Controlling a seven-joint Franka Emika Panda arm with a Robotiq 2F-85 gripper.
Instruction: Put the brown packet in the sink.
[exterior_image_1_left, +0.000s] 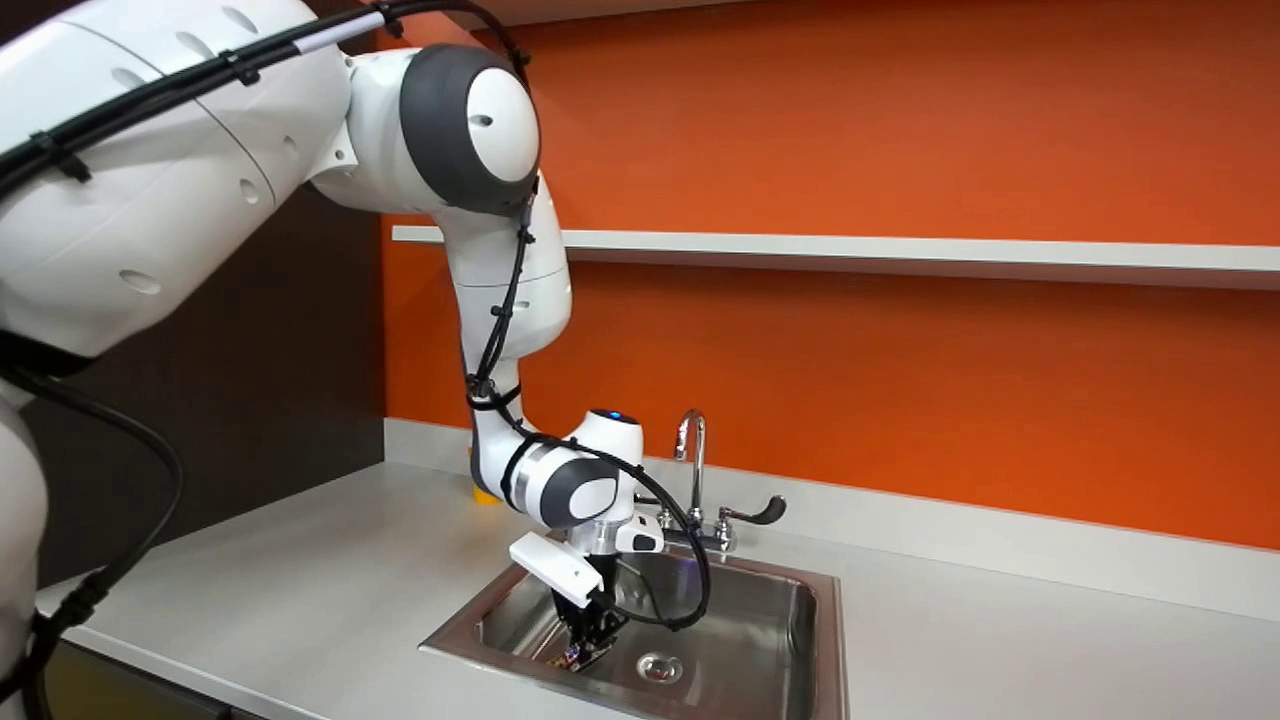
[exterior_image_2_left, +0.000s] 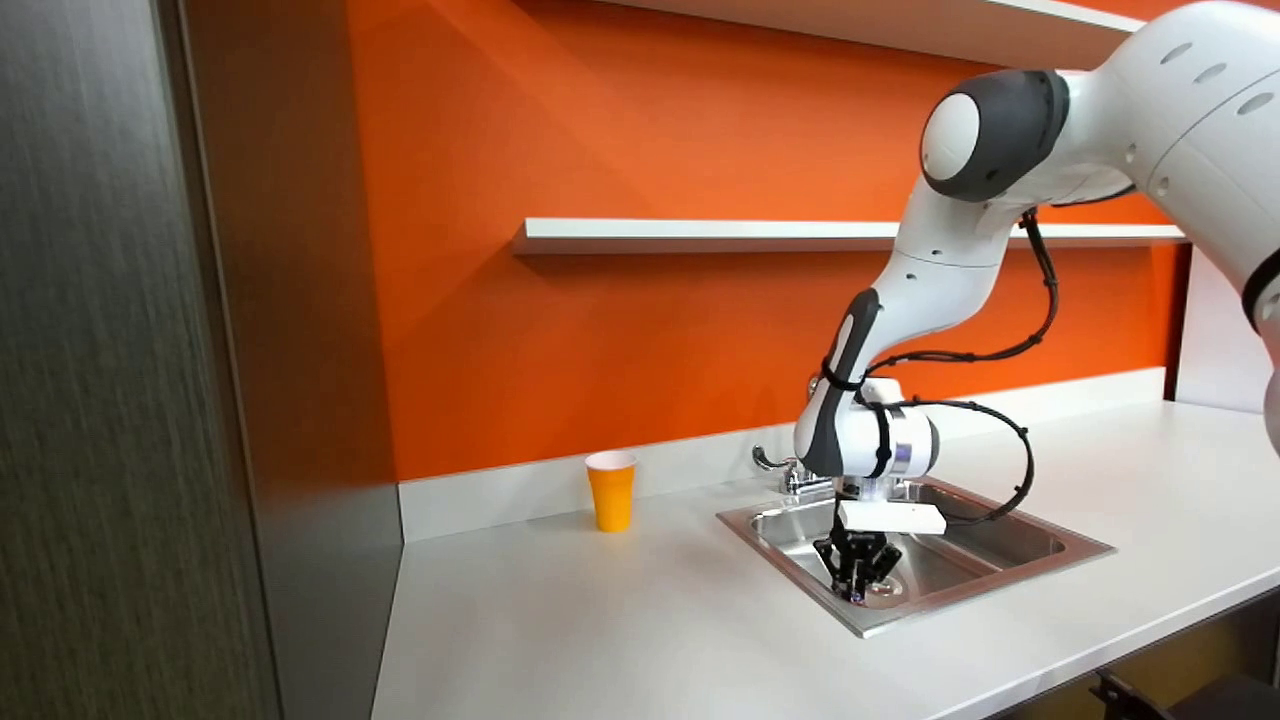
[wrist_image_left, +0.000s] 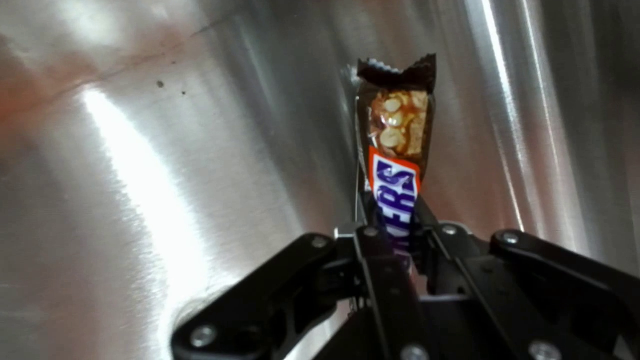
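Note:
The brown packet (wrist_image_left: 395, 125) is a dark brown candy bar wrapper with a white and purple label. It stands between my gripper's fingers (wrist_image_left: 397, 215) in the wrist view, and its far end sticks out beyond them. The fingers press on both its sides; its near end is partly hidden by them. In an exterior view, the gripper (exterior_image_1_left: 590, 645) is down inside the steel sink (exterior_image_1_left: 828, 640), with a bit of the packet (exterior_image_1_left: 567, 658) showing at the tips. The sink (exterior_image_2_left: 790, 572) and gripper (exterior_image_2_left: 857, 588) also show there from another side. Whether the packet touches the basin floor is unclear.
A chrome faucet (exterior_image_1_left: 697, 460) with a handle (exterior_image_1_left: 760, 512) stands behind the sink, close to the wrist. A yellow-orange cup (exterior_image_2_left: 612, 495) stands on the grey counter (exterior_image_2_left: 560, 610) near the back wall. A white shelf (exterior_image_1_left: 900, 250) runs along the orange wall. The drain (exterior_image_1_left: 660, 667) is beside the gripper.

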